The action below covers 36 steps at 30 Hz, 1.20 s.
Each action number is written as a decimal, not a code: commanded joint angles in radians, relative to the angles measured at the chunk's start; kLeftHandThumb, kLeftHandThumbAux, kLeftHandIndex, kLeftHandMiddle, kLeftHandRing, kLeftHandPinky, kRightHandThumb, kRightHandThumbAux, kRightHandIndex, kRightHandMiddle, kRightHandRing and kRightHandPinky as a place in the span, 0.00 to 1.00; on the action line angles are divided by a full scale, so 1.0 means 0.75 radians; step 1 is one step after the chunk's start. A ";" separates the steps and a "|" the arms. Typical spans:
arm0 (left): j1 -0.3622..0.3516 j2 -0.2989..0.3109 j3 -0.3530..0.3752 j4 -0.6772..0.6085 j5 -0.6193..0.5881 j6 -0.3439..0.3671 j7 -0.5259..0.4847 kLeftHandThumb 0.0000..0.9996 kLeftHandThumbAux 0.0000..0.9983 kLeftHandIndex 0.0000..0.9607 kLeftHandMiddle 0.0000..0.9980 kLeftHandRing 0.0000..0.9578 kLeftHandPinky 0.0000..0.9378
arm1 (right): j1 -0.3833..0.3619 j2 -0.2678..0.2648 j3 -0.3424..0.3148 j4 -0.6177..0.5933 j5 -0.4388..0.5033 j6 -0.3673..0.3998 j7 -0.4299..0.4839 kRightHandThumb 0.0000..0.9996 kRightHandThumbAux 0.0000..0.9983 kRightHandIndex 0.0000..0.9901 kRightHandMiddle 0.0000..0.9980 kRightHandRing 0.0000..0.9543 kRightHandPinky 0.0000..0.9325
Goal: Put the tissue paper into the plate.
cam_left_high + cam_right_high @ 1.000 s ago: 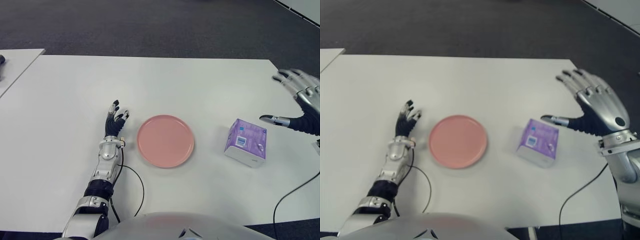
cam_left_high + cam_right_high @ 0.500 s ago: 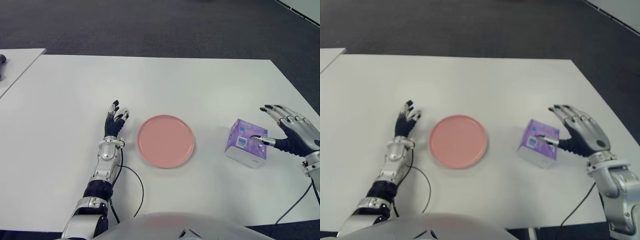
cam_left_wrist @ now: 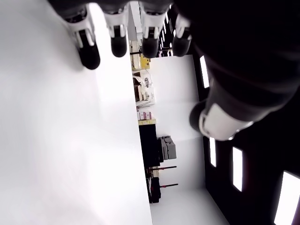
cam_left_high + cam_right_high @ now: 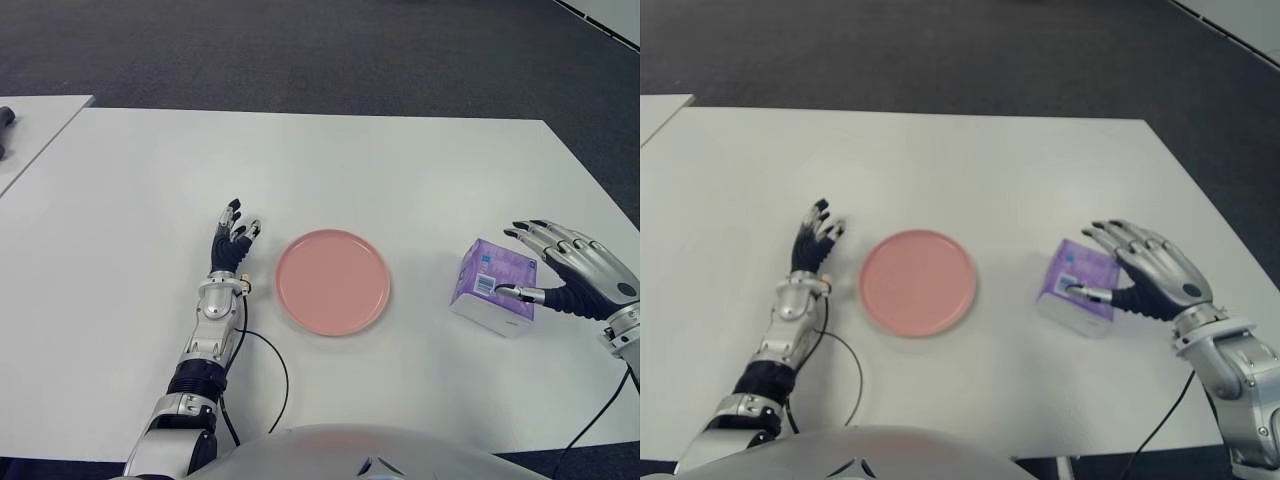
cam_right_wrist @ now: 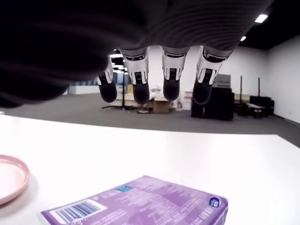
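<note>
The purple tissue paper pack (image 4: 491, 286) lies on the white surface (image 4: 400, 170) at the right of the frame, well apart from the pink plate (image 4: 332, 281) in the centre. The right hand (image 4: 567, 273) is over the pack with spread fingers, gripping nothing. The left hand (image 4: 230, 243) shows left of the plate, fingers relaxed and empty.

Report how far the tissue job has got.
Done: nothing placed; the pink plate holds nothing. In hand: the right hand is over the purple tissue pack, fingers spread, thumb at its near side, no grasp closed. The left hand shows idle, left of the plate. Left: grip the pack, lift, carry it to the plate, release.
</note>
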 commanded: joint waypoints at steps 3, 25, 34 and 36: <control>0.022 0.000 0.006 0.000 -0.008 0.022 -0.015 0.00 0.67 0.00 0.00 0.00 0.00 | 0.042 0.002 0.051 0.004 -0.061 -0.015 0.005 0.39 0.08 0.00 0.00 0.00 0.00; 0.036 -0.008 0.010 -0.022 0.001 0.034 0.009 0.00 0.69 0.00 0.00 0.00 0.00 | 0.012 -0.028 0.184 0.078 -0.263 0.023 -0.028 0.40 0.05 0.00 0.00 0.00 0.00; 0.041 -0.008 0.009 -0.028 0.000 0.027 0.001 0.00 0.68 0.00 0.00 0.00 0.00 | 0.000 -0.050 0.224 0.111 -0.281 0.037 -0.028 0.38 0.04 0.00 0.00 0.00 0.00; 0.042 -0.007 0.008 -0.030 0.002 0.028 0.003 0.00 0.67 0.00 0.00 0.00 0.00 | -0.011 -0.054 0.238 0.131 -0.290 0.040 -0.036 0.37 0.04 0.00 0.00 0.00 0.00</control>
